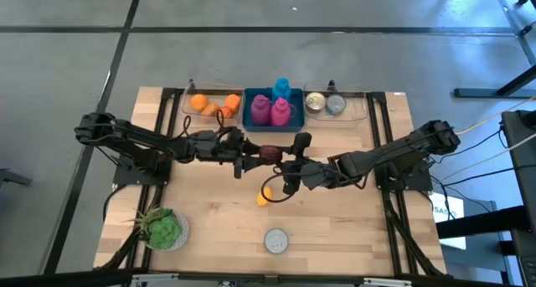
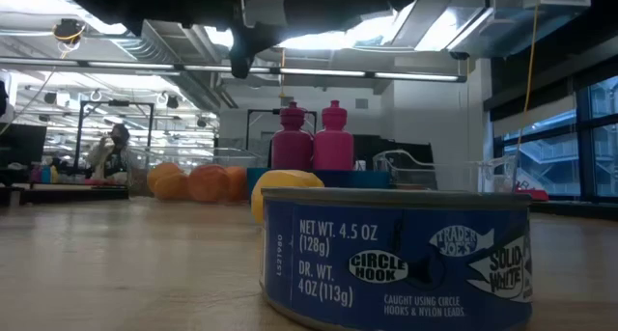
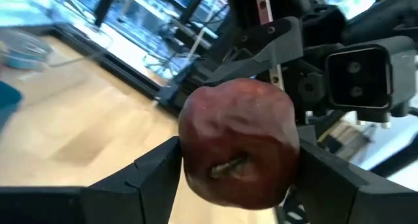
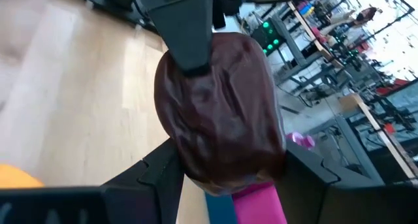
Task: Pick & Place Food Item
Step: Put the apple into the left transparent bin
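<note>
Claws meet over mid-counter: the left claw (image 1: 251, 157) is part open around, and the right claw (image 1: 289, 163) clenches, one dark red apple (image 1: 270, 153), held up off the wooden counter (image 1: 352, 228). I judge this a handover, and the risk is timing: if both let go, the apple drops and rolls; if neither yields, the opposed pull could bruise it or twist it free. Its skin looks smooth, waxy and slightly dimpled, with a short stem (image 3: 228, 166), so hard flat fingers (image 3: 153, 172) have little purchase on the round fruit.
</note>
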